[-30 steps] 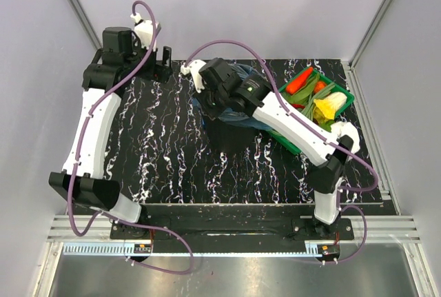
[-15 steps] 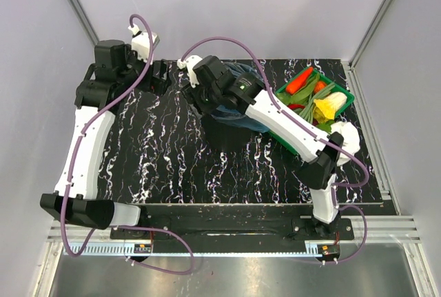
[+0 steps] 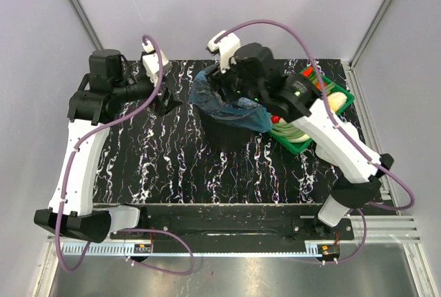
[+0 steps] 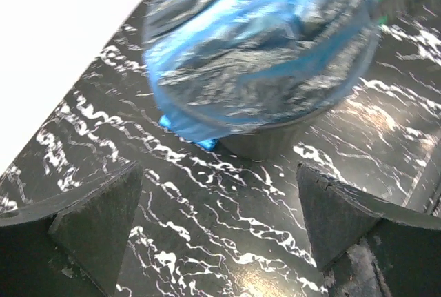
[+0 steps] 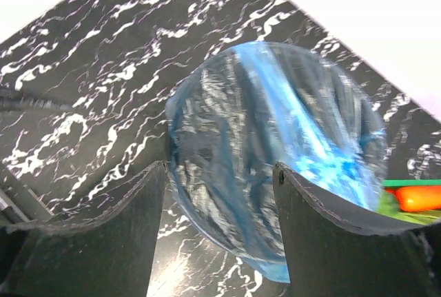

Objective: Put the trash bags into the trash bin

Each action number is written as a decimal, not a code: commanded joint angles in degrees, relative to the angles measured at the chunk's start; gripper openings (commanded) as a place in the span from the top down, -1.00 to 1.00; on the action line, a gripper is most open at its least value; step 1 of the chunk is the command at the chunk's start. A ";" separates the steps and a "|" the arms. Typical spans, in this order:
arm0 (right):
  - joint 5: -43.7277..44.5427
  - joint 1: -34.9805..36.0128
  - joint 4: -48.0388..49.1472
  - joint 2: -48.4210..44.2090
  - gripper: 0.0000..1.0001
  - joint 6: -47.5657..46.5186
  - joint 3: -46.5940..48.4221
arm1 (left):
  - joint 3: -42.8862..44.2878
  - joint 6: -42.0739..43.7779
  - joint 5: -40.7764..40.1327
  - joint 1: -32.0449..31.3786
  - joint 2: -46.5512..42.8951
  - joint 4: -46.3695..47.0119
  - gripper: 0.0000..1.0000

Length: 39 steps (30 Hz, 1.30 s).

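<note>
The black trash bin (image 3: 227, 136) stands mid-table with a blue trash bag (image 3: 215, 101) stretched over its rim and sagging inside; a flap hangs down its right side. My right gripper (image 3: 222, 89) hovers just above the bin's mouth, open, with nothing between its fingers. In the right wrist view the bag (image 5: 275, 145) lies below the open right gripper (image 5: 220, 204). My left gripper (image 3: 167, 97) is open to the left of the bin, apart from it. In the left wrist view the bag (image 4: 262, 56) and the bin wall (image 4: 275, 144) lie beyond the open left gripper (image 4: 220, 207).
A green tray (image 3: 346, 95) of vegetables sits right of the bin, partly under my right arm; a carrot (image 5: 413, 197) shows at the edge of the right wrist view. The black marbled tabletop (image 3: 172, 166) stretches toward the arm bases. White walls close in the back.
My right gripper opened, let go of the bag and rose up and back over the bin. My left gripper swung slightly right and toward the arm bases, staying open.
</note>
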 commanded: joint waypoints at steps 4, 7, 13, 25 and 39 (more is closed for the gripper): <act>5.30 -7.91 1.92 -5.40 -0.39 -2.80 0.92 | 7.09 22.60 3.55 -11.13 4.25 -13.03 -0.98; 4.15 -11.78 1.74 -6.37 -0.40 -2.80 0.40 | 8.58 25.76 -0.40 -17.55 6.01 -13.73 -0.98; 4.15 -14.96 1.92 -7.43 -0.42 -3.32 -2.67 | 9.82 29.99 -9.11 -27.40 11.45 -15.40 -0.98; 2.31 -18.12 1.83 -8.13 -0.42 -3.59 -6.02 | 8.15 32.10 -15.97 -30.22 14.71 -13.47 -0.64; 0.37 -20.50 3.33 -9.36 -0.40 -3.06 -9.97 | 7.88 31.40 -15.54 -30.58 16.30 -13.30 0.25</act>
